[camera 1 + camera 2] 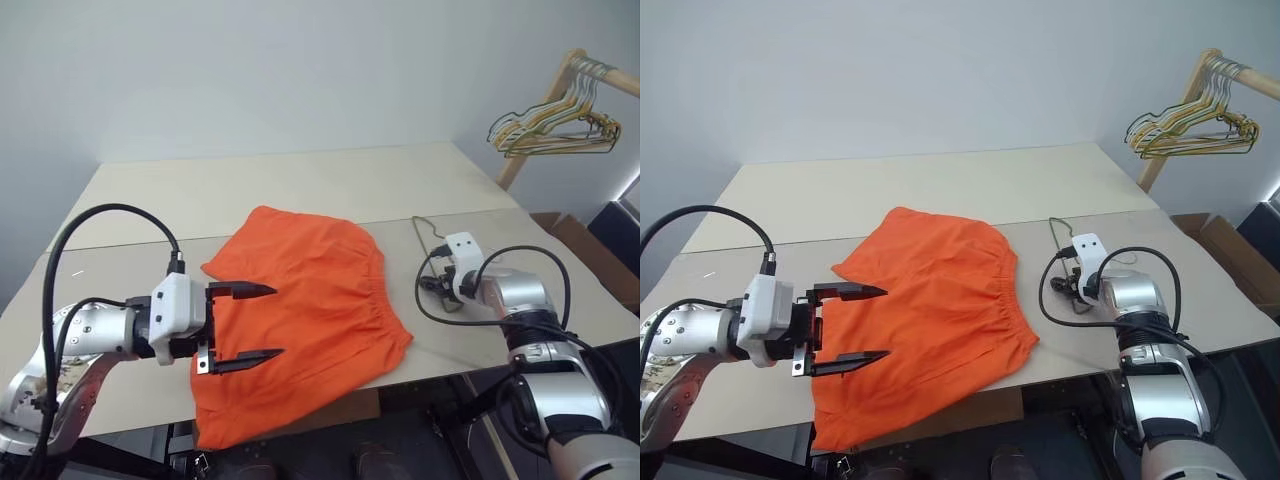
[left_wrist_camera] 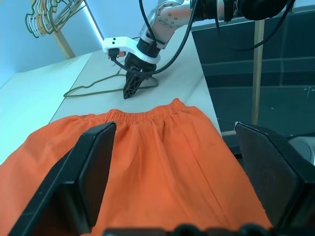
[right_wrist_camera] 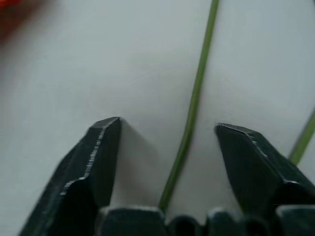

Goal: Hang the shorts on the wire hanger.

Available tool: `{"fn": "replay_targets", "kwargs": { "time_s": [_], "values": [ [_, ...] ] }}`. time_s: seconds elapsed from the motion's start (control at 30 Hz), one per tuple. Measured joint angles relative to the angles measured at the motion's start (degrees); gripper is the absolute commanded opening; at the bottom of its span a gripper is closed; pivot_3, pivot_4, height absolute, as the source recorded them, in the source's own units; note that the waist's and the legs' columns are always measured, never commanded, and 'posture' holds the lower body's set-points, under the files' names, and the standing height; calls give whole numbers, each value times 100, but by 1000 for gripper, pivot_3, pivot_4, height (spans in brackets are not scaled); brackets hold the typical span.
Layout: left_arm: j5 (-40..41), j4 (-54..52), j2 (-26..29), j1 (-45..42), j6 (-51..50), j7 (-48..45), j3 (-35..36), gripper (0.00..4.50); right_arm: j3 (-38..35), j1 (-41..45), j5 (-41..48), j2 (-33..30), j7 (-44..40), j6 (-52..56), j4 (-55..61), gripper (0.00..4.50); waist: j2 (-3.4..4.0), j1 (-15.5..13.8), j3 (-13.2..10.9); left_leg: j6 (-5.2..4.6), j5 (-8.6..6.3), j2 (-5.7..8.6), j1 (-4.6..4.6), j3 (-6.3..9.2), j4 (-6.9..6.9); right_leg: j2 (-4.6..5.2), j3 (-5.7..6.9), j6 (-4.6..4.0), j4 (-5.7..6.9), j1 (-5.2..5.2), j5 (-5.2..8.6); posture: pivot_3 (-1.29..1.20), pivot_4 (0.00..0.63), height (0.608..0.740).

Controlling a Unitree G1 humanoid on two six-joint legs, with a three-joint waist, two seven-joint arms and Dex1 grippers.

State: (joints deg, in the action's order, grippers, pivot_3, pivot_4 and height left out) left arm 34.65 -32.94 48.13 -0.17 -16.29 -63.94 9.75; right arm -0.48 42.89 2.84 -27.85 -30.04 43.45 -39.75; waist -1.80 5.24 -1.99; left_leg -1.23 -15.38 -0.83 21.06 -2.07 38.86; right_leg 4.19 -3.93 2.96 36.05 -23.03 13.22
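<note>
The bright orange shorts (image 1: 310, 300) lie spread on the table, waistband toward the right, one corner drooping over the front edge. My left gripper (image 1: 278, 322) hovers open over their left part, fingers pointing right with nothing between them; the left wrist view looks between its fingers (image 2: 93, 167) across the fabric. The thin olive wire hanger (image 2: 93, 91) lies flat on the table right of the waistband. My right gripper (image 1: 432, 288) points down at it. In the right wrist view the right gripper (image 3: 167, 124) is open, with the hanger's wire (image 3: 189, 132) running between its fingers, which do not touch it.
A bunch of yellowish and green hangers (image 1: 550, 125) hangs on a wooden rack (image 1: 575, 65) at the far right. The beige table (image 1: 250, 190) has a seam across its middle. A cardboard box (image 1: 585, 250) sits beyond the right edge.
</note>
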Motion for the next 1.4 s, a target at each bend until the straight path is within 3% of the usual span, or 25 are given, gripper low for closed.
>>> {"fn": "replay_targets", "kwargs": {
  "time_s": [0.2, 0.27, 0.6, 0.73, 0.83, 0.93, 1.07, 1.23, 1.4],
  "values": [
    [-101, 11, -53, -1, 106, 0, -73, 4161, 35, 132, -117, 1, 30, 42, -252, 439, -25, 27, 25, 0, 0, -3, -1, 5, -1, -4, 2, 0, -2, 1, 0, -15, 0, 740],
    [-115, 20, -55, -1, 119, -2, -80, 4161, 45, 143, -157, 1, 31, 39, -272, 37, -31, 31, 33, 0, 0, -4, -1, 6, -1, -4, 2, -1, -2, 2, 0, -14, 0, 740],
    [-396, 180, -454, -284, 58, 521, -265, 4161, 79, 1, -268, 34, 405, -175, -76, 37, -39, 5, 50, 0, 0, 1, 1, 12, 2, 2, 3, 3, -2, 4, -2, -28, 0, 740],
    [-238, 518, -960, -688, -572, 1394, -244, 4161, -103, -491, -111, 105, 526, -453, 949, 37, -14, 15, 42, 0, 0, 5, 14, 14, 0, 6, -3, 9, -1, -11, -4, -40, 0, 740],
    [397, 725, -1377, -955, -1205, 1927, -103, 4161, -223, -835, 80, 109, 428, -642, 2161, 37, -6, 42, 38, -1, -4, 1, 20, 20, 0, 4, -2, 11, 4, -20, -5, -46, 0, 740],
    [1140, 918, -1871, -1422, -1822, 2609, 113, 4161, -230, -1295, 203, 88, 205, -1194, 3456, 37, -6, 20, 38, 1, -6, 1, 21, 28, 2, 6, 2, 14, 3, -16, -7, -46, 0, 740],
    [1765, 1070, -2481, -1857, -2252, 3304, 187, 4161, -124, -1889, 113, 171, 173, -2535, 4323, 37, -7, -14, 39, 2, -7, 9, 21, 27, 10, 16, 1, 25, -2, -7, -14, -60, 0, 740],
    [2241, 1328, -3213, -2475, -2379, 4004, 204, 4161, 281, -2337, -13, 528, 156, -3882, 4808, 37, -8, 4, 39, 3, -7, 15, 20, 24, 13, 12, -3, 26, -2, -8, -16, -63, 0, 740],
    [2411, 1488, -3453, -2655, -2382, 4374, 232, 4161, 618, -2510, -154, 667, 140, -4554, 5060, 37, -8, 29, 39, 6, -8, 15, 18, 26, 12, 6, -5, 23, -5, -8, -17, -67, 0, 740]
  ]
}}
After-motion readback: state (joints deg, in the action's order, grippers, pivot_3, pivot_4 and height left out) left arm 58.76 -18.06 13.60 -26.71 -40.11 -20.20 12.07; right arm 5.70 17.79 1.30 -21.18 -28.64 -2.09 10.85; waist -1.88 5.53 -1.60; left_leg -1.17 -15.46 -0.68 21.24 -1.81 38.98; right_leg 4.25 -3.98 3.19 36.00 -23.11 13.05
